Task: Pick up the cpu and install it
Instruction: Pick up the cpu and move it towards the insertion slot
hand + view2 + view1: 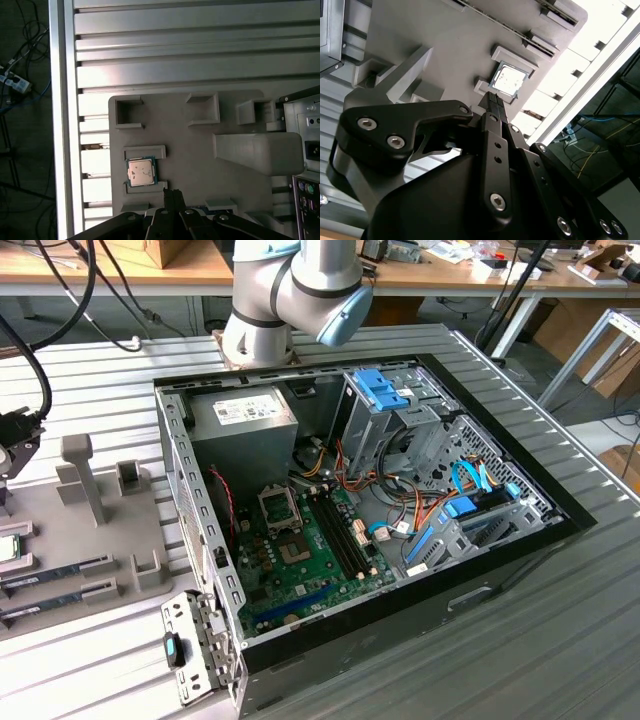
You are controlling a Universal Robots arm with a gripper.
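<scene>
Your cpu (141,172) lies flat in its pocket on the grey tray (200,150), silver top up, framed by two low brackets. In the exterior view you find the cpu (8,547) at the far left edge of the picture, on the tray (50,530), well apart from the open case (400,490) that sits to the exterior view's right on the slatted surface (100,380).

Your end effector (172,192) is over the tray with its fingers drawn narrow, tips together and nothing held between them. In both wrist views the tip sits just beside the cpu, off one of its corners and not touching it. The second wrist view shows you the ribbed pad at the end effector (492,97) tip pointing toward the cpu (509,80), with a bracket edge between the two.

The motherboard (310,540) lies inside the case, and the arm (290,290) rises behind it.
</scene>
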